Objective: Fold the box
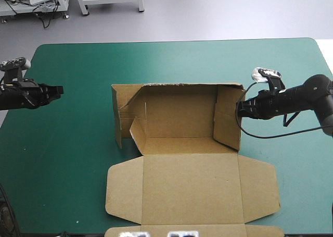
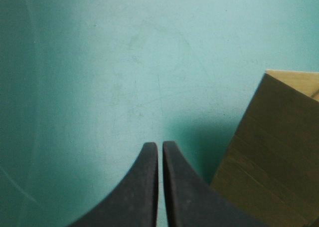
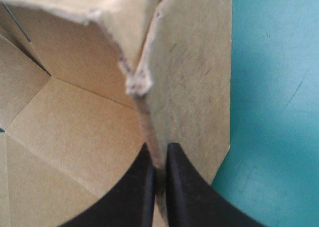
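The box sat mid-way on the worktop, lid flat toward the near edge, the right pincer clamped on its right wall, likely steadying it, the left pincer closed, empty, near the left edge.

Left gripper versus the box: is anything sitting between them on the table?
Nothing visible does. Only bare teal-green cover lies between the left gripper, which is shut, and the left wall of the box. The right gripper is shut on the right wall.
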Available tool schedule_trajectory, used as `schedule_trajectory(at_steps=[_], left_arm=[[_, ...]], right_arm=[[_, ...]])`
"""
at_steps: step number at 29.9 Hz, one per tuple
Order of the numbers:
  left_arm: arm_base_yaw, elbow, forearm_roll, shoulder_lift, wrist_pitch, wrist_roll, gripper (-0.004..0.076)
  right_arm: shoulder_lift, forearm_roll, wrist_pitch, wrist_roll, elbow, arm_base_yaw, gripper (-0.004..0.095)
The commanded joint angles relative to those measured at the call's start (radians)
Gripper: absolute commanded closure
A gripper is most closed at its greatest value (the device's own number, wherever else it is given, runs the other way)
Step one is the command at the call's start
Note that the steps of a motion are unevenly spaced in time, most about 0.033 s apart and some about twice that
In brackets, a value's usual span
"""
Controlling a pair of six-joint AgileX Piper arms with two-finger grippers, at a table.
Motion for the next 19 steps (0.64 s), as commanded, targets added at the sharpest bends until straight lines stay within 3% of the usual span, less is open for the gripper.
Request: schedule_trajectory(at_steps=[1,8,14,16,19], left_arm=[[0.001,-0.025,-0.053,-0.030,-0.015,0.000,0.0710],[0.001,-0.025,-0.053,-0.030,-0.015,0.000,0.0710],[0.001,-0.025,-0.051,-0.030,-0.017,0.000,0.0710],[0.001,-0.025,-0.051,-0.030,-0.018,0.000,0.0710],[0.001,-0.025,-0.051,-0.028,-0.018,0.020,0.0710]], right_arm=[[0.044,0.040,-0.051,-0.040,-0.039,0.001,0.0906],[0.163,0.056,-0.138,-0.151,-0.197,0.074,0.0906],[0.241,0.000,-0.281,-0.199,-0.316,0.182,0.0886],[0.241,-0.057,-0.337,-0.190,-0.333,0.207,0.0848],[0.241,-0.133,-0.389,-0.174,-0.353,0.236,0.0713]])
